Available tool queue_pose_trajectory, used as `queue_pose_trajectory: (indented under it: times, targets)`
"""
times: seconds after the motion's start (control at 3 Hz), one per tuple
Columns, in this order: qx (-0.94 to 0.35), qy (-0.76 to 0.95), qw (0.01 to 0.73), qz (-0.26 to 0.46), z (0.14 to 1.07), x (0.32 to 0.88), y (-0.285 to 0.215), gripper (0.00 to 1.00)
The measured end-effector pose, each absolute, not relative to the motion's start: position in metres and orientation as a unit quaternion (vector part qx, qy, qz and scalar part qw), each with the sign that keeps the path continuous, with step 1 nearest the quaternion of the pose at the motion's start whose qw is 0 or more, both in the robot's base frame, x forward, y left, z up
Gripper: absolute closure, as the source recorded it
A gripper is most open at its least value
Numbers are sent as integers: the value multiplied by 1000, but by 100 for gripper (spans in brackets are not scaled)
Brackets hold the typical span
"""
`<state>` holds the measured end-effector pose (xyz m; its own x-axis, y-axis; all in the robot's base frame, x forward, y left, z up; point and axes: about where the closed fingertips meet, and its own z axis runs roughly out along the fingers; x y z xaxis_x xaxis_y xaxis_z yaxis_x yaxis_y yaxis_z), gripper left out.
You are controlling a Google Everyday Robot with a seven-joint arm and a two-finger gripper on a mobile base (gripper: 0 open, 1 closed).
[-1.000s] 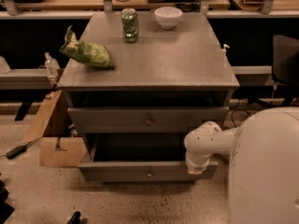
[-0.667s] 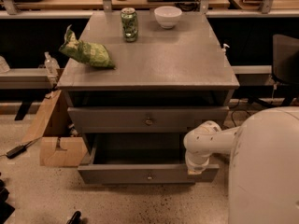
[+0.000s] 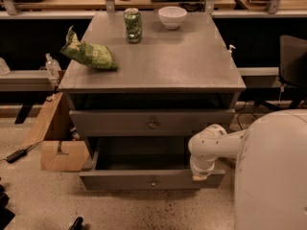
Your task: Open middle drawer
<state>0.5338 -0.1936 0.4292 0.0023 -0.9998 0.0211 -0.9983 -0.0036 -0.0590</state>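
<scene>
At the cabinet [image 3: 158, 66] front, the gripper [image 3: 202, 175] rests on the pulled-out middle drawer [image 3: 120, 179], right side; its grip I cannot tell. Opening seems nearly done; next it should retreat cleanly.

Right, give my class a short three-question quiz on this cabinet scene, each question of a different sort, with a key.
1. True or false: the middle drawer is pulled out.
2. The green can stands: A) on the floor B) on the cabinet top C) inside a drawer.
3. Where is the gripper?

Key: 1 false; 2 B; 3 at the right end of the middle drawer's front.
</scene>
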Motion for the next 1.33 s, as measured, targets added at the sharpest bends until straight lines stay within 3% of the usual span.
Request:
queue_pose_trajectory:
  times: [0.67, 1.33]
  targets:
    - [-708, 706, 13, -28, 429, 534, -194, 100]
    - [-708, 706, 13, -28, 429, 534, -194, 58]
